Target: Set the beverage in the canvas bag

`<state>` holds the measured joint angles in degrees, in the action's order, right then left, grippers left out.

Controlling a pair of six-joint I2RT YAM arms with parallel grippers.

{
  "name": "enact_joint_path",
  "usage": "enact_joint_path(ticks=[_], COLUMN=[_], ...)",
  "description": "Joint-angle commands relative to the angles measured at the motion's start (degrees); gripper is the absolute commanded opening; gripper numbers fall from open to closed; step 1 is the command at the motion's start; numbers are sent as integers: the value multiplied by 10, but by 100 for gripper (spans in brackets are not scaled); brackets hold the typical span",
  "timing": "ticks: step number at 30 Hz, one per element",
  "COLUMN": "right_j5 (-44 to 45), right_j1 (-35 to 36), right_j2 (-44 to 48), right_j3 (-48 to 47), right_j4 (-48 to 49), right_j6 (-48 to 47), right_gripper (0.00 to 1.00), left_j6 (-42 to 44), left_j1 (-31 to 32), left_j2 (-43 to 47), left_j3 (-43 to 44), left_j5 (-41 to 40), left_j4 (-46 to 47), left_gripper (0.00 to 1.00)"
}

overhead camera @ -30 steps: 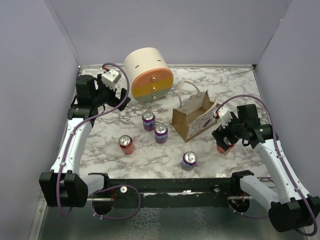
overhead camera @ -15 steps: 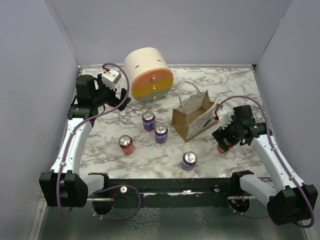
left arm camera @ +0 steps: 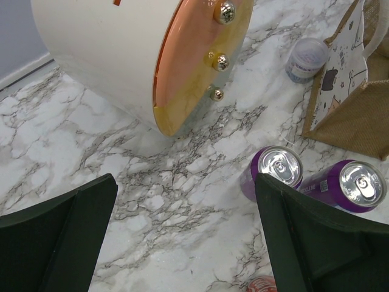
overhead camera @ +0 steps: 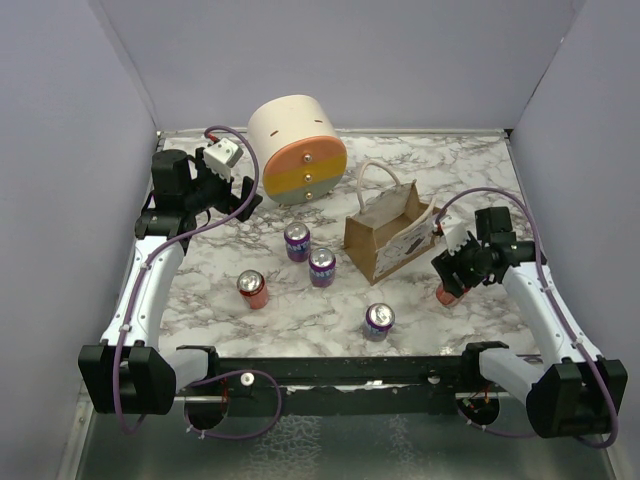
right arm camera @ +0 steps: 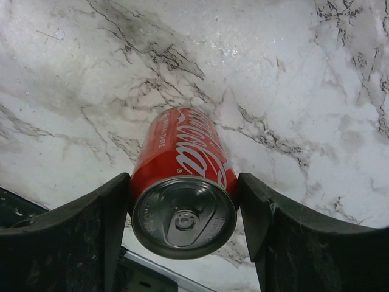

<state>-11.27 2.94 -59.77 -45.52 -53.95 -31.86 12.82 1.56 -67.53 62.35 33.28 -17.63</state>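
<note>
Between right jaws, red can (right arm camera: 182, 182), snug.

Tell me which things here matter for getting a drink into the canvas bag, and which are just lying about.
In play: red cola can, the right gripper with a finger on either side of it; canvas bag, upright just beside.

Lying about: red can at left; three purple cans; cream cylinder; left gripper, open, holding nothing.
</note>
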Motion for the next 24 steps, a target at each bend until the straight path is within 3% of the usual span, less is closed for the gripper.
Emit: enact_joint_path(ticks=[1, 7, 16, 24], right_j5=[-26, -28, -1, 57], right_j1=[-14, -24, -25, -25], right_j2=[-4, -1, 20, 25], right_j3=[-2, -3, -43, -152], right_j4=[10, 8, 11, 5], right_j6=[-24, -27, 11, 63], right_gripper=[68, 66, 32, 16], left_j6=[2, 2, 15, 106], left_j1=[-2, 8, 65, 182], left_j2=[1, -6, -38, -94], left_j3=[8, 15, 52, 116], left_j5=[25, 23, 12, 11], left_j4=[13, 12, -13, -91], left_gripper=[99, 99, 99, 99])
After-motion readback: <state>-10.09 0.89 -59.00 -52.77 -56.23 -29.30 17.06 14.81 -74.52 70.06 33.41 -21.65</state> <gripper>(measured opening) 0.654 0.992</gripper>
